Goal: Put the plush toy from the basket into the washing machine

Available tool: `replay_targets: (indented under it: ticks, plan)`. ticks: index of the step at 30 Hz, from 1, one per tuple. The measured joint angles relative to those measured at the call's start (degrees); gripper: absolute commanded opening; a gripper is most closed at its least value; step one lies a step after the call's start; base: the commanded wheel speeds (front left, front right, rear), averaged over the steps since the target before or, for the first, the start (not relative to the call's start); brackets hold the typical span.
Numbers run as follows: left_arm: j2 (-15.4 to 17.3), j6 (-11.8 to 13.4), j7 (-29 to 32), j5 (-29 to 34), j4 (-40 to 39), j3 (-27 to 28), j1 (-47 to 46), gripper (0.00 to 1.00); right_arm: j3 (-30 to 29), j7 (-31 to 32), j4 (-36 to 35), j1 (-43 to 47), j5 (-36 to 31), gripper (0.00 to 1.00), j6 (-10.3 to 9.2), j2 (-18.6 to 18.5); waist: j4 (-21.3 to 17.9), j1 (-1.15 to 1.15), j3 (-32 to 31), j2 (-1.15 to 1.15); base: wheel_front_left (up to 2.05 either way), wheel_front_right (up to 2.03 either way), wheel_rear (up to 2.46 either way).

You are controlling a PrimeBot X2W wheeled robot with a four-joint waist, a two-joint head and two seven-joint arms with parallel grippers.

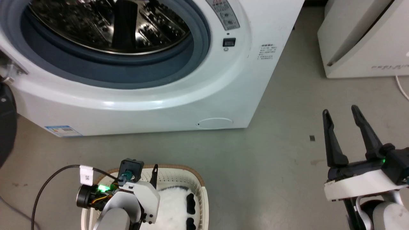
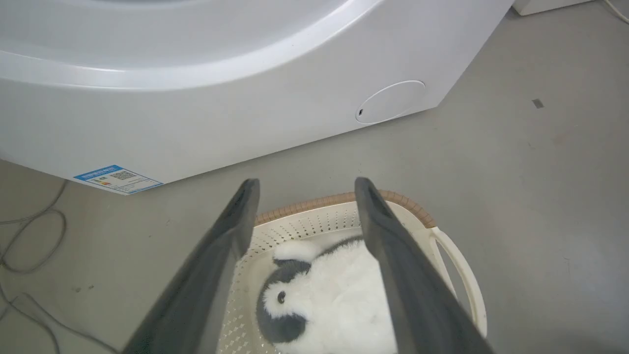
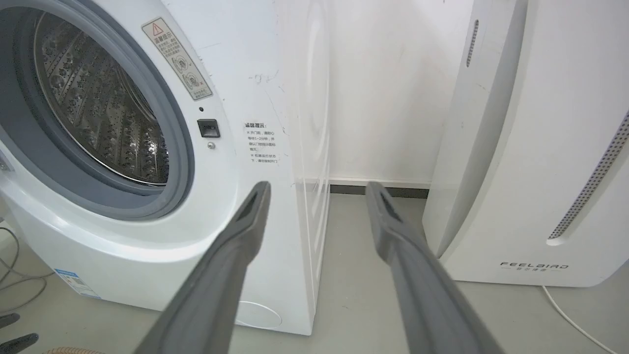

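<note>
Plush toy (image 2: 324,295) lies in the basket (image 2: 319,200), white fluff with a grey-black patch round one small black eye; in my head view two black oval feet show. The basket stands on a dull grey floor (image 1: 281,127), scuffed in places, just in front of the washing machine (image 1: 153,105). Its round opening shows the grey seal and the shiny steel drum (image 1: 108,25). To the right, apart from it, a white slanted appliance (image 3: 530,147) stands against a pale wall. Dark cables (image 2: 29,236) loop over the floor on the left.

My left gripper (image 2: 302,184) hangs over the basket with its fingers spread wide — they frame the toy from above and hold nothing. My right gripper (image 1: 340,110) sits well off to the right above bare floor, fingers equally wide and empty, pointing at the gap between the two machines.

Writing: FEELBIRD reads clearly on the slanted appliance. The washer carries a warning sticker (image 3: 177,59) with a red triangle, a block of small printed text (image 3: 260,142) beside the opening, and a blue label (image 2: 118,178) with a square code low on its front — all too small for me to read.
</note>
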Motion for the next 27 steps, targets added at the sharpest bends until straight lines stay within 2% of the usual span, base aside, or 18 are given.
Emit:
replay_targets:
  ticks: [12, 27]
  plan:
    - [1.6, -1.4, 5.2, 0.7, 7.0, -4.0, -3.9, 1.00, -0.8, -1.3, -2.5, -3.6, 1.7, 1.00, 0.00, 0.0, -1.1, 0.00, 8.3, 0.00, 0.00, 0.00, 0.00]
    - [2.9, -3.0, 8.8, 1.1, 15.1, -8.8, -10.0, 1.00, -1.2, -3.1, -5.3, -8.1, 2.5, 1.00, 0.00, 0.0, -1.6, 0.00, 16.9, 0.00, 0.00, 0.00, 0.00]
